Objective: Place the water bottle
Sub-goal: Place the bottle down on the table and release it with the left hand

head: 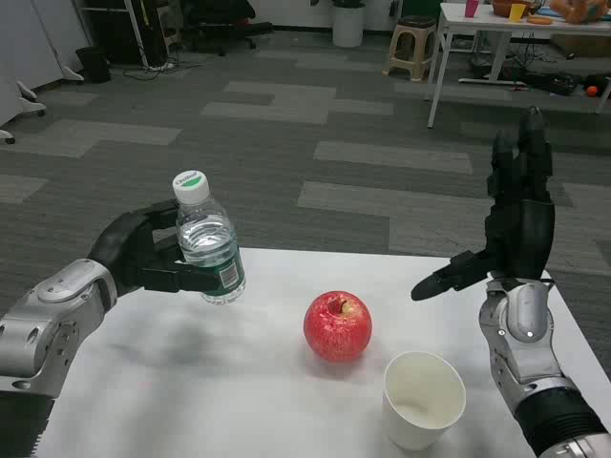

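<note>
A clear water bottle (210, 243) with a white cap and a green label hangs above the left part of the white table (172, 382), tilted a little. My left hand (143, 253) grips it from the left around its middle. My right hand (511, 215) is raised over the table's right side, fingers up, thumb pointing left, holding nothing.
A red apple (337, 325) lies in the middle of the table. A white paper cup (423, 399) stands to its right near the front edge. Beyond the table are grey carpet, a second white table (496, 24), a stool (412, 48) and a white bin (348, 24).
</note>
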